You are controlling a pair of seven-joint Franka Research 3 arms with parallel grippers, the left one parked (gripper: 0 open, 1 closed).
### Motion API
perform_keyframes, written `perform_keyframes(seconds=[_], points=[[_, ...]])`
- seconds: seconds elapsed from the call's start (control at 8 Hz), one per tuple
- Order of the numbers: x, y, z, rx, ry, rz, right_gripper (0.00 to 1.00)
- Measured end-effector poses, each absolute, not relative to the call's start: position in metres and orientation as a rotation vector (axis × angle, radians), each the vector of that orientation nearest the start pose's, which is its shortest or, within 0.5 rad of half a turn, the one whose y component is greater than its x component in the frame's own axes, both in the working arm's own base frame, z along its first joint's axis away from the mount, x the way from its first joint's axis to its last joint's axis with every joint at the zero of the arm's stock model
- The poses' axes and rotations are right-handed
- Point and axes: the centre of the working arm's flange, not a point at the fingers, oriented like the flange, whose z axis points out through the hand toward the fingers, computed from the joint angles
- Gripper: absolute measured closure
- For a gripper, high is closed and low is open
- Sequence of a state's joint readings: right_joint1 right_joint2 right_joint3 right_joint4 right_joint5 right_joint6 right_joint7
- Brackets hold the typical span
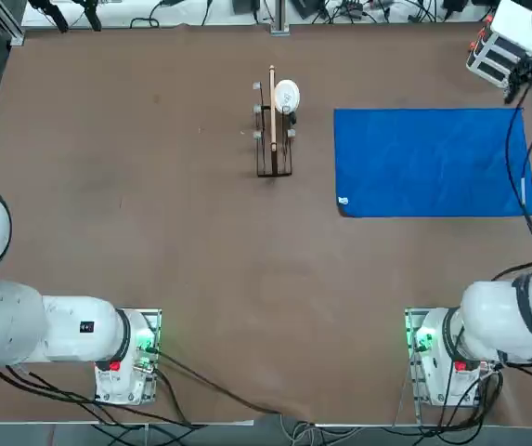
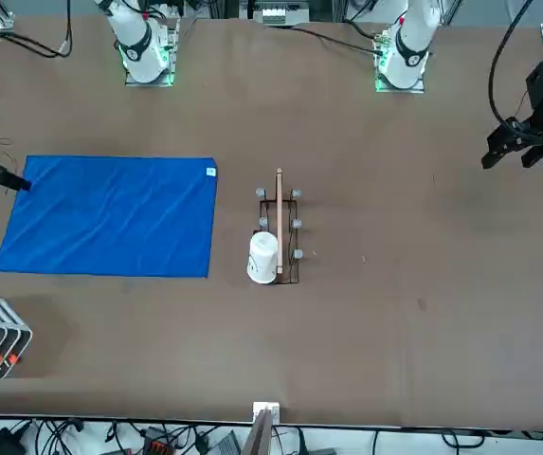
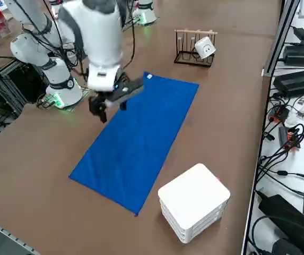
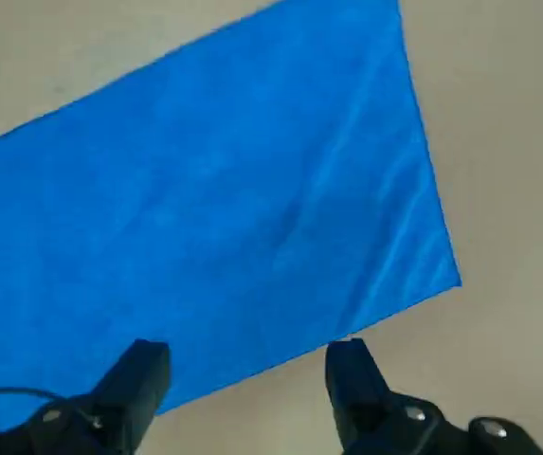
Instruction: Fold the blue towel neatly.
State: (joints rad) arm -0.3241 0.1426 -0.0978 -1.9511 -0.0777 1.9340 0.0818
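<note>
Since the right tool [image 4: 247,379] hangs spread and empty above the long edge of the blue towel [image 4: 224,218] lying flat below it on the surface [image 4: 517,142], a shallow descent could miss the thin edge.

We find the blue towel [image 1: 430,163] spread flat on the table [image 1: 154,232], in the right half of the top view, toward the far side. Its tagged corner lies at the near left. Left of it, apart, stands the small wooden rack [image 1: 273,139], a cup [image 1: 286,95] at its far end. Beyond the towel's far right corner sits a box [image 3: 193,202]. The right gripper [image 3: 108,108], fingers apart, hangs above the towel's near edge.
</note>
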Motion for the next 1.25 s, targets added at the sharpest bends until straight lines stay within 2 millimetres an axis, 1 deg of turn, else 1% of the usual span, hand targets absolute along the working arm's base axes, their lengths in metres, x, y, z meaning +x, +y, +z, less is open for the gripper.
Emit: perform_keyframes(seconds=[0.12, 0.25, 0.62, 0.75, 0.88, 1.0, 1.25], points=[[0.502, -0.258, 0.378, -3.075, 0.806, 0.287, 0.00], [0.485, -0.278, 0.366, -3.055, 0.847, 0.302, 0.00], [0.440, -0.331, 0.342, -3.032, 0.871, 0.278, 0.04], [0.426, -0.344, 0.332, -3.035, 0.860, 0.253, 0.06], [0.414, -0.353, 0.319, -3.042, 0.835, 0.233, 0.08], [0.404, -0.359, 0.305, -3.047, 0.806, 0.226, 0.07], [0.389, -0.375, 0.277, -3.056, 0.750, 0.222, 0.11]])
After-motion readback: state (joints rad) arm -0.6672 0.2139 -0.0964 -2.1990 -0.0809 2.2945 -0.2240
